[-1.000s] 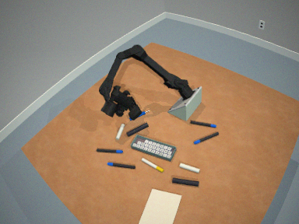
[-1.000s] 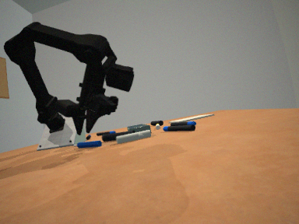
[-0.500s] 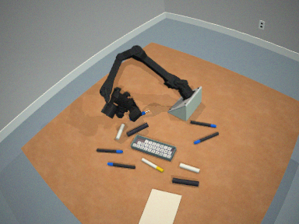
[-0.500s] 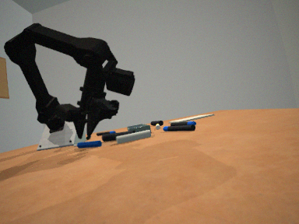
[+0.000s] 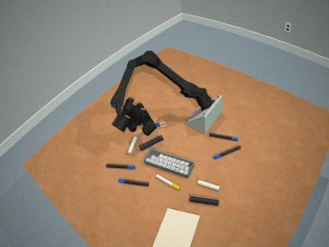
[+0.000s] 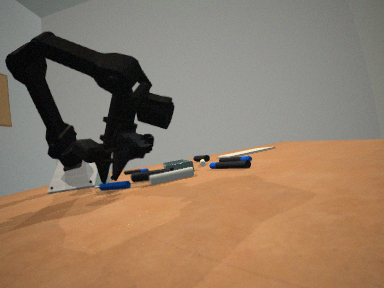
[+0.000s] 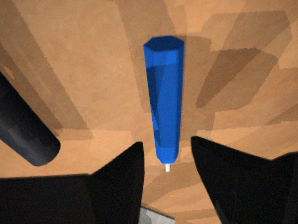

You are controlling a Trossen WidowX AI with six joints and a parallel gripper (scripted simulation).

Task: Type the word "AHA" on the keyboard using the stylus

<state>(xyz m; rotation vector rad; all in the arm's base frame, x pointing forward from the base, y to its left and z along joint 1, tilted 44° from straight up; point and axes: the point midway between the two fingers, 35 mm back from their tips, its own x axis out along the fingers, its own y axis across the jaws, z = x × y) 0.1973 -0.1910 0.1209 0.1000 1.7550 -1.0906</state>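
Observation:
The stylus, a blue faceted barrel with a thin white tip [image 5: 158, 124] [image 6: 114, 185] [image 7: 165, 100], lies on the desk below the hand. In the wrist view its tip end points toward the gripper. My gripper [image 6: 109, 180] [image 7: 167, 145] is open, pointing down just above the stylus, with the tip end lined up between the two fingertips and nothing held. In the top view the hand hides the fingers and part of the stylus. The keyboard [image 5: 169, 163] [image 6: 178, 164], dark-framed with white keys, lies beyond a black cylinder.
The black cylinder [image 5: 151, 142] [image 7: 27, 125] and a white cylinder [image 5: 132, 145] [image 6: 172, 175] lie between hand and keyboard. A white-and-yellow marker [image 5: 167, 181], black-and-blue pens [image 5: 120, 166] and a cream sheet [image 5: 177, 227] lie farther out. The arm's base block [image 5: 210, 117] stands behind.

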